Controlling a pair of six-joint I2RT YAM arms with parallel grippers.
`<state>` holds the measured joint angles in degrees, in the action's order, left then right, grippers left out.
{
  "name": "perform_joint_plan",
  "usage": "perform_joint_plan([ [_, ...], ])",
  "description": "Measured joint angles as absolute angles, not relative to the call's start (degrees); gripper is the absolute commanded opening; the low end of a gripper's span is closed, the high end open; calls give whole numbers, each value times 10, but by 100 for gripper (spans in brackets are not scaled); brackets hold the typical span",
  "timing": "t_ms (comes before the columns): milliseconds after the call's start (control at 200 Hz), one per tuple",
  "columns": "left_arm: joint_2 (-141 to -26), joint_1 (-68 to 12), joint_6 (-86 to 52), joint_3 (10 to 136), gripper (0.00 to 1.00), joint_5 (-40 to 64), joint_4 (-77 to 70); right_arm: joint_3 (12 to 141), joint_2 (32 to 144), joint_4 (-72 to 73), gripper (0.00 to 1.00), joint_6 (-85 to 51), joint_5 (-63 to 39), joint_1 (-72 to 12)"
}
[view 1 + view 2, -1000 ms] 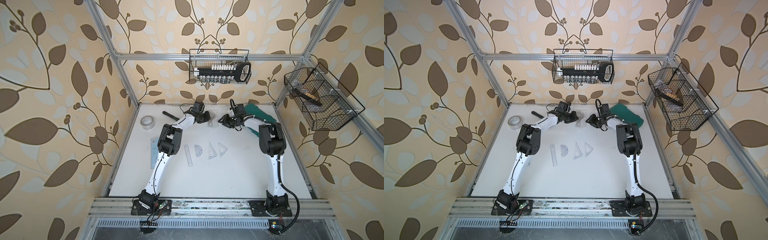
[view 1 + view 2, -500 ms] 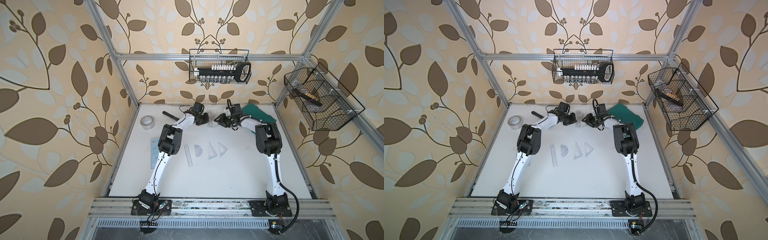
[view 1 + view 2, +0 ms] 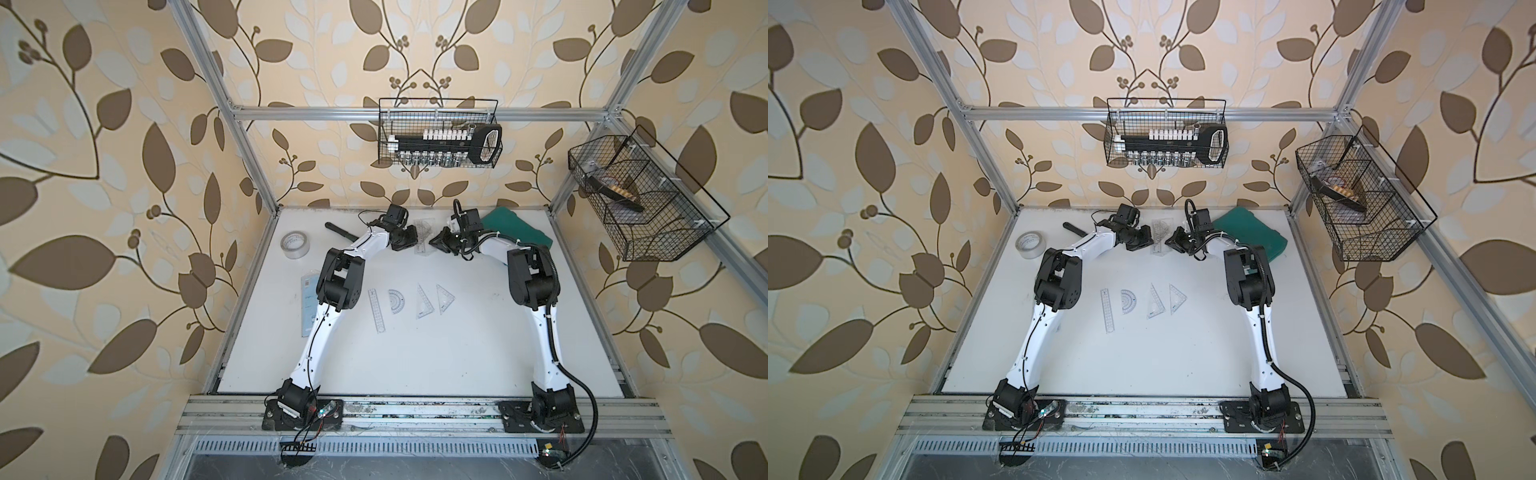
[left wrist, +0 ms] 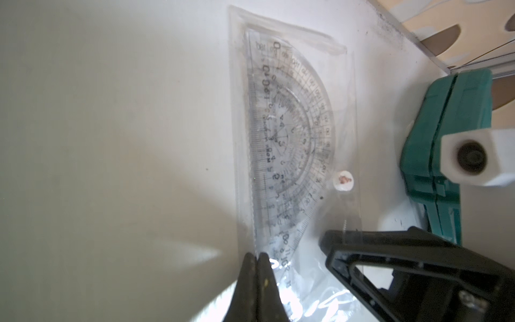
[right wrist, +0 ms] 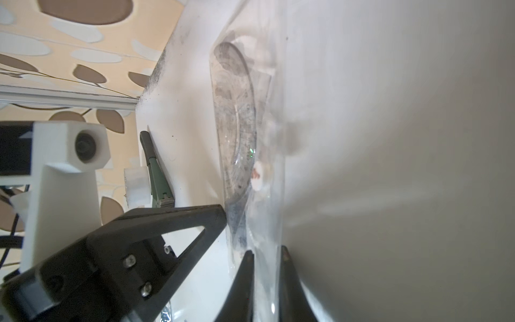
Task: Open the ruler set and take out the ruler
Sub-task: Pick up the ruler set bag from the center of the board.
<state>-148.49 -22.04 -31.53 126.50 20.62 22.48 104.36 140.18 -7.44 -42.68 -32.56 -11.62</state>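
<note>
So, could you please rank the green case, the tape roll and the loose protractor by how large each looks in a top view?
1. green case, clearly largest, though partly hidden
2. tape roll
3. loose protractor, smallest

Robot test cell, aluminium frame [image 3: 316,113], leaf-print walls [image 3: 104,166], wire baskets [image 3: 660,245]

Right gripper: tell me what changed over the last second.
The right gripper slid a little toward the left arm and closed on the clear pouch at its edge. The left gripper stayed shut on the pouch; the loose rulers mid-table did not move.
</note>
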Motion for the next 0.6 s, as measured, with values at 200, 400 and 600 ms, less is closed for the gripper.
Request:
perform_joint_plan([
  [200, -1473, -216, -318, 1242, 46, 225, 192, 1039, 1402, -69, 0, -423, -326, -116],
  [400, -1404, -209, -323, 1136, 77, 225, 148, 981, 1369, -48, 0, -417, -328, -115],
  [600, -1347, -198, -326, 1051, 84, 225, 135, 894, 1284, -38, 0, -400, -328, -115],
])
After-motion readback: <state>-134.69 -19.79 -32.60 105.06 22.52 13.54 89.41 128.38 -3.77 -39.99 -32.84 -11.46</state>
